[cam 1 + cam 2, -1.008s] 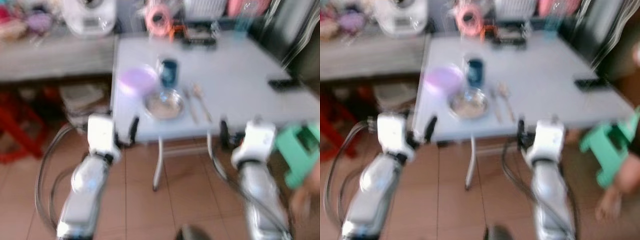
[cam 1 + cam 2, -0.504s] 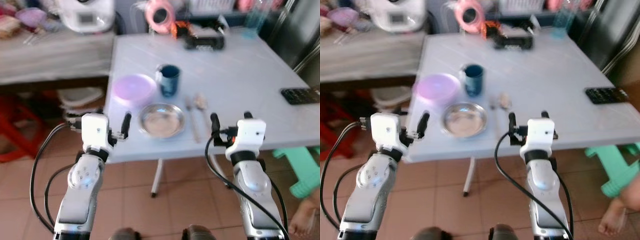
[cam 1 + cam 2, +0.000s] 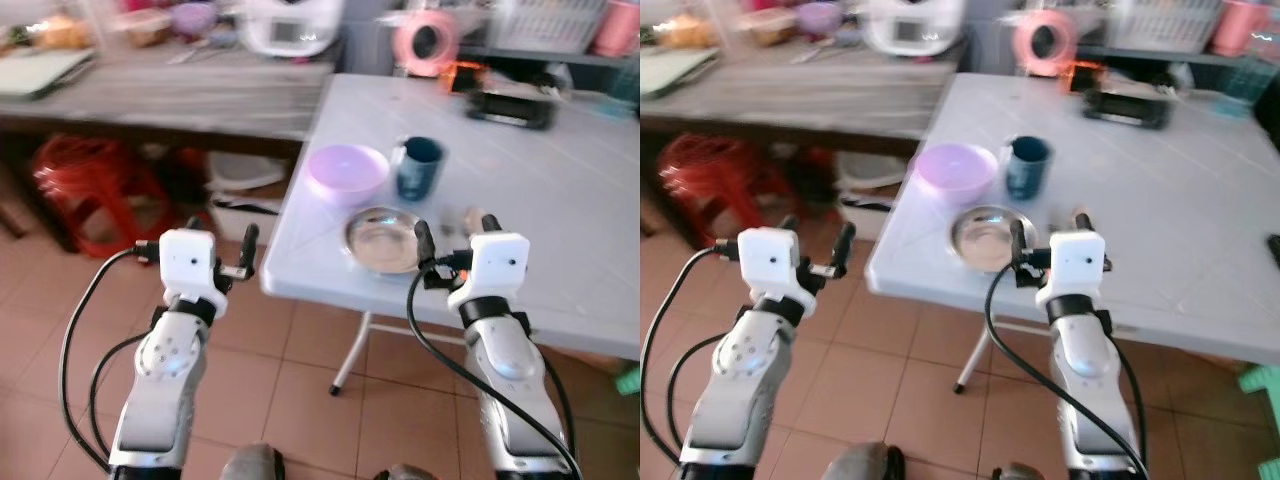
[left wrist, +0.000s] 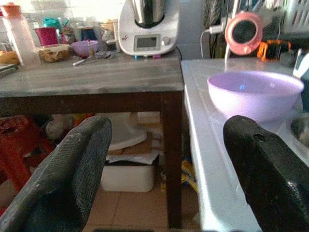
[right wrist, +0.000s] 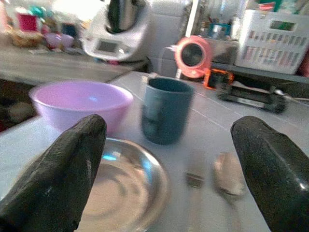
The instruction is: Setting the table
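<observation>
Both end effectors, left (image 3: 218, 251) and right (image 3: 456, 237), are open and empty, approaching the round steel plate (image 3: 383, 239) on the white bench (image 3: 560, 200). I judge reaching in comes next, toward the lilac plastic bowl (image 3: 346, 172) and dark blue mug (image 3: 419, 168) just behind the plate.

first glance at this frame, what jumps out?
The place setting at the white table's near corner: a purple bowl, a dark blue mug beside it, and a steel plate in front. The right gripper hovers open by the plate; the left gripper hangs open off the table's edge.
</observation>
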Robot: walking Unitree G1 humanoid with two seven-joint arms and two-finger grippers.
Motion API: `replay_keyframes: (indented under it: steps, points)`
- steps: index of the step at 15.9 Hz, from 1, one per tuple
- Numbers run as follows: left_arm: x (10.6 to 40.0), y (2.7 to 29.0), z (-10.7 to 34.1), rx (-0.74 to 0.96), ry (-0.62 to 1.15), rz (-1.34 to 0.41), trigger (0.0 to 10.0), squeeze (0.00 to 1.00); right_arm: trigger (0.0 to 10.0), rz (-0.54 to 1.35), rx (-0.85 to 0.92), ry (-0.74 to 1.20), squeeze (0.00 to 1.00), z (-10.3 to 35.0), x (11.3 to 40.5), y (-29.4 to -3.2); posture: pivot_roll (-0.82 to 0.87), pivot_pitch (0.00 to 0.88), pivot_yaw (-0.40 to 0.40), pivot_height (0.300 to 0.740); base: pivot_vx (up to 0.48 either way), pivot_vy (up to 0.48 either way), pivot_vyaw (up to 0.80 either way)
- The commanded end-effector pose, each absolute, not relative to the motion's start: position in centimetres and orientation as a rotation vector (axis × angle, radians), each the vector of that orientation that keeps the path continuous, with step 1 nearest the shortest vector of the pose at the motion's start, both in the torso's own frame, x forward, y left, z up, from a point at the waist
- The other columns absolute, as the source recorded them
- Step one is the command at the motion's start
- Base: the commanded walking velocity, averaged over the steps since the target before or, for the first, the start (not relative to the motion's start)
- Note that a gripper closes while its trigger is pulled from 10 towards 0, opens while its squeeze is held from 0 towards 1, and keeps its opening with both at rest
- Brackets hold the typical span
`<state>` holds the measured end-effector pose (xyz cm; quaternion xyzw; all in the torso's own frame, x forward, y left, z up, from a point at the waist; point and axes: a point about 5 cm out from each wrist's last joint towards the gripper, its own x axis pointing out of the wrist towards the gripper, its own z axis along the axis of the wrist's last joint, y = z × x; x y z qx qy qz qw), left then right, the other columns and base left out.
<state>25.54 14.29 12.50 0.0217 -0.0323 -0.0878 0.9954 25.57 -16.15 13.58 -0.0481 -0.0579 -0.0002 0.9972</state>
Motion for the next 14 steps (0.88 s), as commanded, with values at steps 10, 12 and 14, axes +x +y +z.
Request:
replay_keyframes:
  steps: [10, 12, 14]
  points:
    - [24.7, 13.6, 13.1, 0.074, -0.074, -0.315, 10.0, 0.00, 10.0, -0.112, -0.071, -0.015, 0.00, 12.3, 25.0, -18.7, 0.03, 0.048, 0.041, 0.740, 0.000, 0.000, 0.00]
    - [24.7, 13.7, 13.1, 0.064, -0.069, -0.305, 10.0, 0.00, 10.0, -0.108, -0.081, -0.021, 0.00, 12.3, 25.0, -18.6, 0.04, 0.050, 0.042, 0.740, 0.000, 0.000, 0.00]
    - [24.6, 13.6, 13.0, 0.071, -0.063, -0.298, 10.0, 0.00, 10.0, -0.118, -0.085, -0.034, 0.00, 12.6, 25.1, -18.7, 0.03, 0.046, 0.042, 0.740, 0.000, 0.000, 0.00]
